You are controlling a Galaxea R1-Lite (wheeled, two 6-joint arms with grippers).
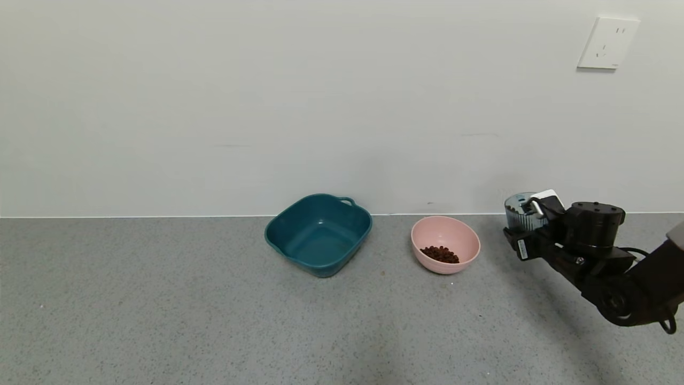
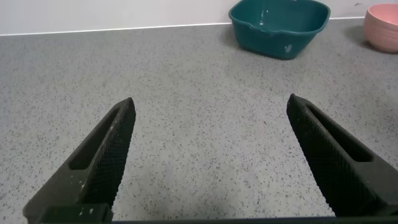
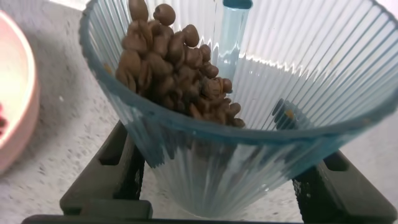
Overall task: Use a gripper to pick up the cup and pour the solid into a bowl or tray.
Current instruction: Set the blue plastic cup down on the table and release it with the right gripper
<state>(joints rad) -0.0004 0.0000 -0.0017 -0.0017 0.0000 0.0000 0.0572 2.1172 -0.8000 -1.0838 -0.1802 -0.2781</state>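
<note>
My right gripper (image 1: 526,227) is shut on the ribbed blue-grey cup (image 1: 517,209) and holds it to the right of the pink bowl (image 1: 459,235), a short gap apart. In the right wrist view the cup (image 3: 249,124) sits between the two fingers (image 3: 118,168), and brown beans (image 3: 180,68) are heaped against one side of it. A small pile of beans (image 1: 439,254) lies in the bowl. The bowl's rim shows at the edge of the right wrist view (image 3: 18,118). My left gripper (image 2: 210,99) is open and empty over bare tabletop, out of the head view.
A dark teal basin (image 1: 299,224) with handles stands left of the bowl near the wall; it also shows in the left wrist view (image 2: 280,37), with the pink bowl (image 2: 382,31) beside it. The grey speckled table (image 1: 160,310) runs up to a white wall.
</note>
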